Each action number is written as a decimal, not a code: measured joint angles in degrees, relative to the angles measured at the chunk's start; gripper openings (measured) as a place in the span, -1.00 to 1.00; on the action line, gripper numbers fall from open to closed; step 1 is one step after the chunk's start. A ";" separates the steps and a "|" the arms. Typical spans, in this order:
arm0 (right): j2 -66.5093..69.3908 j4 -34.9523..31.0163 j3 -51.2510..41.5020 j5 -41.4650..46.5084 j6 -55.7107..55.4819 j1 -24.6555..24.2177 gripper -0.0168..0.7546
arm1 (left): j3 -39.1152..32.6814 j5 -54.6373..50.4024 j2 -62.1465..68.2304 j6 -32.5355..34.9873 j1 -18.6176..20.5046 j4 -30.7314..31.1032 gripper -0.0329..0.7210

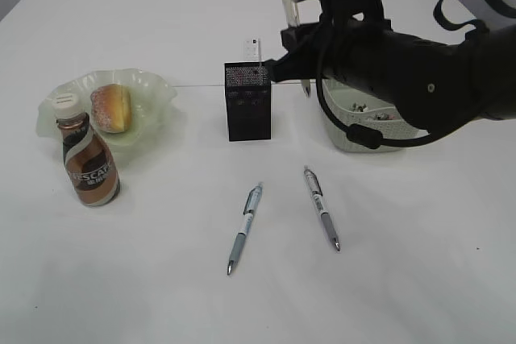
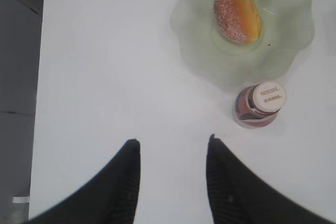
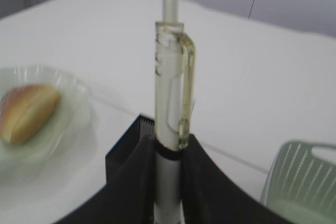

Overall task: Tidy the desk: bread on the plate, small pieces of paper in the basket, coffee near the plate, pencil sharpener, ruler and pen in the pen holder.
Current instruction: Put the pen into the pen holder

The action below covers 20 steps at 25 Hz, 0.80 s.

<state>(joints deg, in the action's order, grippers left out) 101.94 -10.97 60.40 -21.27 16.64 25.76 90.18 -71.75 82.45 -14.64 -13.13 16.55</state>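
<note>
My right gripper (image 1: 274, 66) is shut on a clear-topped pen (image 3: 168, 77), held up to the right of the black mesh pen holder (image 1: 247, 106). A white marked strip (image 1: 252, 43), which looks like the ruler, sticks up behind the holder. Two more pens (image 1: 244, 227) (image 1: 321, 207) lie on the table in front of it. The bread (image 1: 111, 107) sits on the pale green plate (image 1: 153, 86), with the coffee bottle (image 1: 89, 163) standing beside it. Small scraps show in the white basket (image 1: 351, 126). My left gripper (image 2: 173, 141) hangs open and empty over bare table near the coffee (image 2: 261, 103). The pencil sharpener is out of view.
The right arm (image 1: 419, 70) stretches across the basket and hides most of it. The table's left edge (image 2: 42, 77) runs close to the left gripper.
</note>
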 joint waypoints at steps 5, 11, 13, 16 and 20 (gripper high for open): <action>2.73 0.00 1.38 -10.44 -0.11 0.00 -0.68 | 0.00 0.79 0.00 0.00 0.00 0.00 -0.10; 9.00 0.00 10.16 -11.47 -0.56 0.00 -0.68 | 0.00 0.84 0.00 0.00 0.00 0.00 -0.10; 11.34 0.00 13.11 -11.46 -1.21 0.00 -0.68 | 0.00 0.94 0.00 0.00 0.00 0.00 -0.10; 14.59 0.00 17.30 -11.46 -3.58 0.00 -0.68 | 0.00 0.93 0.00 0.00 0.00 0.00 -0.10; 18.98 0.00 22.73 -11.21 -6.23 0.00 -0.68 | 0.00 0.93 0.00 0.00 0.00 0.00 -0.10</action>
<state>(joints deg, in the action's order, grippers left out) 120.92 -10.97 83.13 -32.48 10.41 25.76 90.18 -70.82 82.45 -14.64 -13.13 16.55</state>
